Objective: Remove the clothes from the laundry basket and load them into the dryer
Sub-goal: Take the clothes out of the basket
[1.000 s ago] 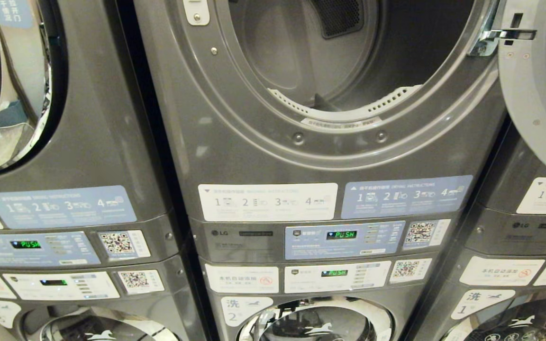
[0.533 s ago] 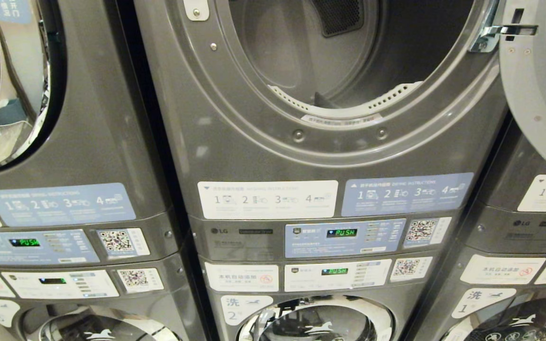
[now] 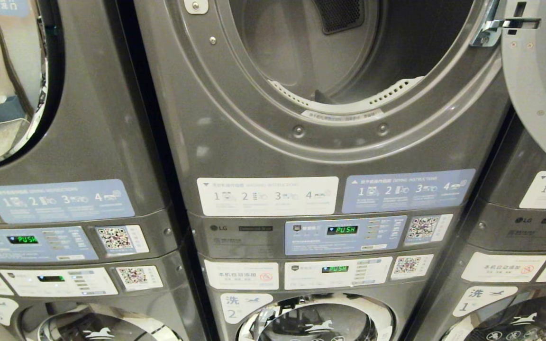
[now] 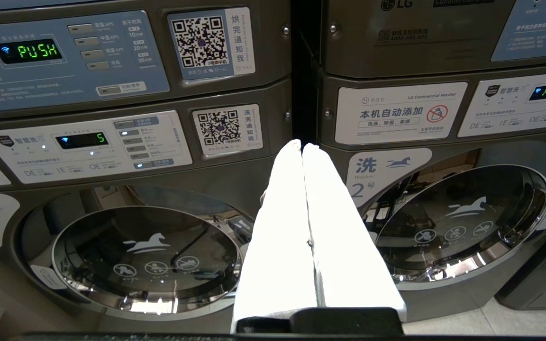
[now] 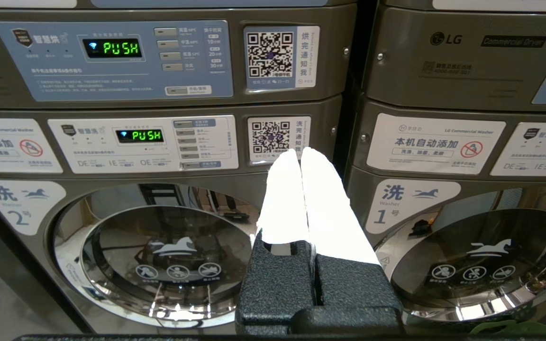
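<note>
Dryer loading had not begun: both hands hung empty, low before the washers. The left hand had its white fingers pressed together, pointing at the gap between stacks 3 and 2; the right hand was likewise closed on nothing, before the seam between stacks 2 and 1. The dryer filled the head view from centre to 12 o'clock, its drum empty and its door swung out at 2 o'clock. No basket showed for certain; a green edge at the right wrist view's corner may be it. To do this step well, I'd find the basket first, open a hand wide, then grasp deep into the cloth. Panels read "PUSH", "LG Commercial Dryer", "LG Commercial Washer" and "Washer 2".
</note>
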